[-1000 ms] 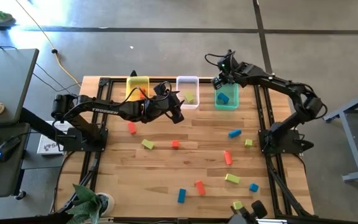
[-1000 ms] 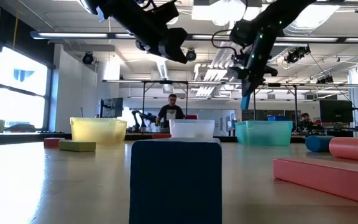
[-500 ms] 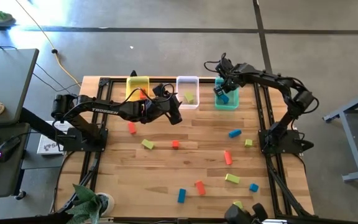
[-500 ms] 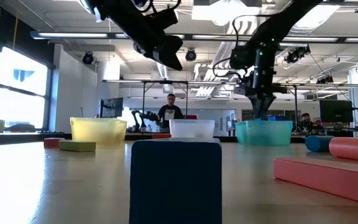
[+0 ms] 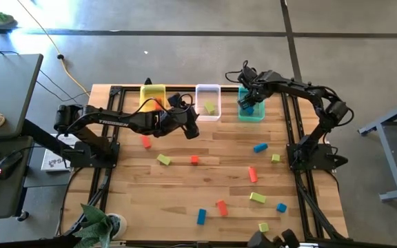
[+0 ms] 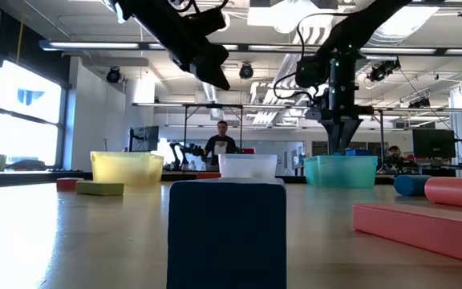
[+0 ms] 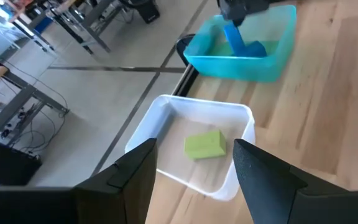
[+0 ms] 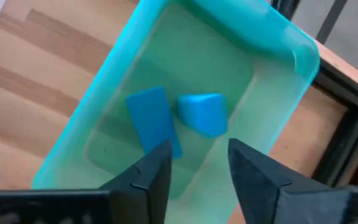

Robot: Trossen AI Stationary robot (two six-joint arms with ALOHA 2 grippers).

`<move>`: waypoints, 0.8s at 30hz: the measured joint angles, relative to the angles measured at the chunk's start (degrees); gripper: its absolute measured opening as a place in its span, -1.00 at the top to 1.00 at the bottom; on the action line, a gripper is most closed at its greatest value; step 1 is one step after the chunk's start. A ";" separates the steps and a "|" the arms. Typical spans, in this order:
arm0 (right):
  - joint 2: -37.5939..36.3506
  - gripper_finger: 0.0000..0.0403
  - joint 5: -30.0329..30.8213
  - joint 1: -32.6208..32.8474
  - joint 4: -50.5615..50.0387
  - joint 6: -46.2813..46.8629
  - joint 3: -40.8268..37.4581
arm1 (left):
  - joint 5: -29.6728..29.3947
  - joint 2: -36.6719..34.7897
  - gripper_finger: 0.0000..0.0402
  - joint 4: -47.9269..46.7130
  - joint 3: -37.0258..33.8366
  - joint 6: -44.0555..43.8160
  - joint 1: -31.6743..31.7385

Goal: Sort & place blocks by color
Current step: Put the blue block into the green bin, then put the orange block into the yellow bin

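My right gripper (image 8: 197, 162) points down into the teal bin (image 5: 251, 114), its fingers apart. Below it a blue bar (image 8: 154, 124) leans tilted against a second blue block (image 8: 202, 113) on the bin's floor. My left gripper (image 7: 194, 180) hovers part open beside the clear bin (image 7: 166, 118), nothing between its fingers. A yellow-green block (image 7: 204, 144) lies flat in that bin. Several red-orange, yellow-green and blue blocks lie loose on the table, among them a blue one (image 5: 259, 147) and a red-orange one (image 5: 146, 142). My right gripper's fingers stand apart just over the blue bar's upper end (image 8: 169, 148). I cannot tell whether one fingertip still touches it. The bar rests tilted inside the teal bin.
The yellow bin (image 5: 152, 95) stands left of the clear one along the table's far edge. Loose blocks spread over the near and right parts of the table (image 5: 185, 186). In the low view a dark block (image 6: 226, 233) stands close to the camera. A person is in the room far behind.
My right gripper has sunk toward the teal bin and tipped to point more steeply down. The blue bar that hung below its fingers above the bin now leans inside the bin.
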 joint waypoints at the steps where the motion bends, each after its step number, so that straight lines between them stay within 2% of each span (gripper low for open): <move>1: -0.02 0.24 -0.15 0.14 -1.60 1.35 1.00 | -0.01 -0.55 0.02 -0.94 0.00 -0.30 -0.04; 9: -0.11 0.20 -5.92 4.85 -12.91 10.53 8.59 | -0.04 -5.54 0.02 -10.63 0.00 -6.70 -0.20; 16: -0.11 0.20 -8.44 15.87 -18.31 19.39 9.98 | 2.99 -9.48 0.02 -19.55 -0.02 -11.67 -0.28; 24: -0.11 0.20 -9.54 30.26 -21.90 33.26 9.98 | 5.08 -10.48 0.02 -21.11 -0.02 -12.07 -1.04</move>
